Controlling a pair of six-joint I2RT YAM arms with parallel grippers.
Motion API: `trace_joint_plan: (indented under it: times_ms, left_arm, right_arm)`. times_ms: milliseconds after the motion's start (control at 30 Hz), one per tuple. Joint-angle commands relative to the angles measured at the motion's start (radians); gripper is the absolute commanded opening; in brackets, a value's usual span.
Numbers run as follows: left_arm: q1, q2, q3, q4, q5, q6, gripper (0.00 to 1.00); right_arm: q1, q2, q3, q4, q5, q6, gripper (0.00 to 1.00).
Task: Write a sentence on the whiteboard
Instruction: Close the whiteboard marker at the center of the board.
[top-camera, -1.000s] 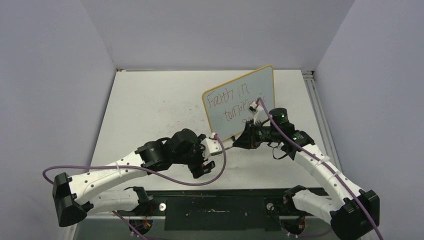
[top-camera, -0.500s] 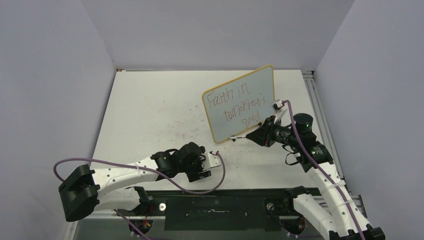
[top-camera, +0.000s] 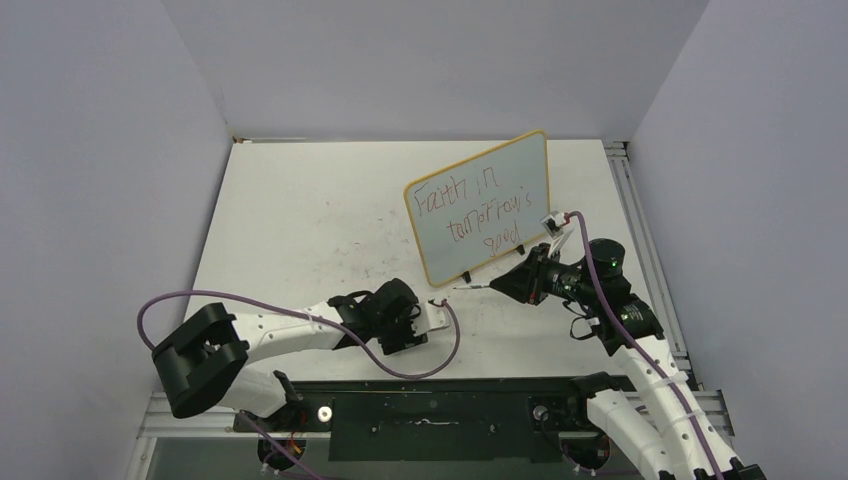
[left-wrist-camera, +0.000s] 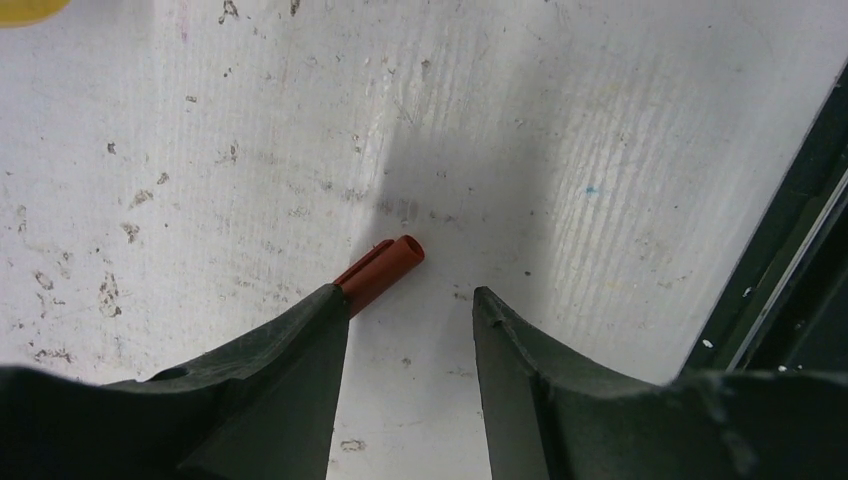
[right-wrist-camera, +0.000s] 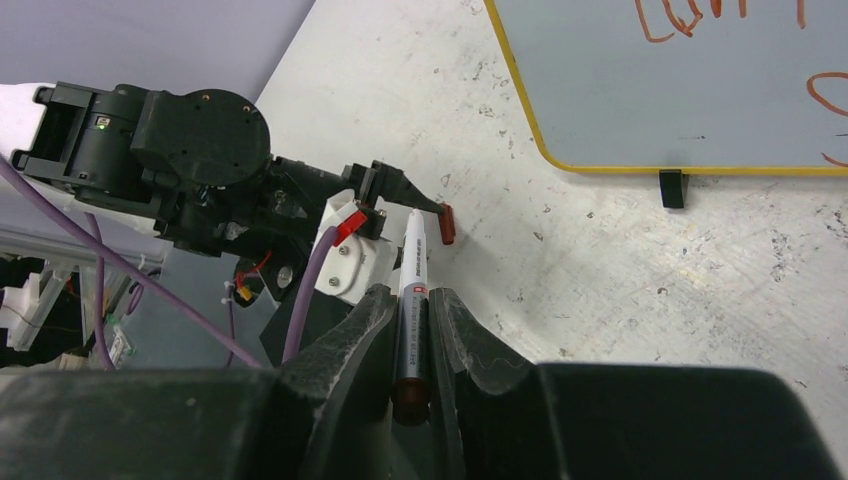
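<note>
Left arm lies low and folded at the near edge of the table (top-camera: 300, 220). Left gripper (left-wrist-camera: 410, 300) points down at the surface with its jaws parted, and only bare table shows in the gap. A red-brown cap (left-wrist-camera: 383, 270) lies flat on the table against the inner edge of one finger, poking out past the tip. It is not pinched between the two, so I read it as let go, or not yet taken. From these views I cannot tell whether the finger actually bears on it.

Judgement: the cap sits here so the pen can be closed again, and this hand is placed to steady or pick it up.

Whiteboard (top-camera: 520, 165) stands upright on its small black feet, right of centre on the table and leaning back a little, with its face toward the arms. The sentence (top-camera: 478, 215) runs over three lines in thin reddish strokes, roughly "Faith in tomorrow's good". It looks complete, so the writing part is likely done.

Right gripper (right-wrist-camera: 412, 300) is clenched on a white marker (right-wrist-camera: 411, 250). The barrel runs straight out between the fingers, uncapped. It is clear of the board, below its lower edge, with the tip aimed toward the cap and the left hand. This is probably a line-up for recapping, which needs the tip and the cap mouth on one axis. The cap now lies askew to it.
</note>
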Motion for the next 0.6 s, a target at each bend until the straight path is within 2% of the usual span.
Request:
trace_joint_plan:
  times_ms: [0, 100, 400, 567]
  left_arm:
    - [0.013, 0.032, 0.057, 0.051, 0.033, 0.007, 0.47]
    - [0.034, 0.061, 0.083, 0.033, 0.046, 0.002, 0.46]
    - [0.034, 0.123, 0.146, -0.076, 0.126, -0.034, 0.24]
    - [0.021, 0.123, 0.184, -0.112, 0.100, -0.075, 0.20]
  right_arm:
    - [-0.008, -0.020, -0.008, 0.068, -0.025, 0.016, 0.05]
    - [-0.008, -0.020, -0.010, 0.069, -0.024, 0.017, 0.05]
    - [-0.009, -0.032, -0.013, 0.061, -0.022, 0.019, 0.05]
    - [-0.010, -0.037, -0.014, 0.057, -0.016, 0.019, 0.05]
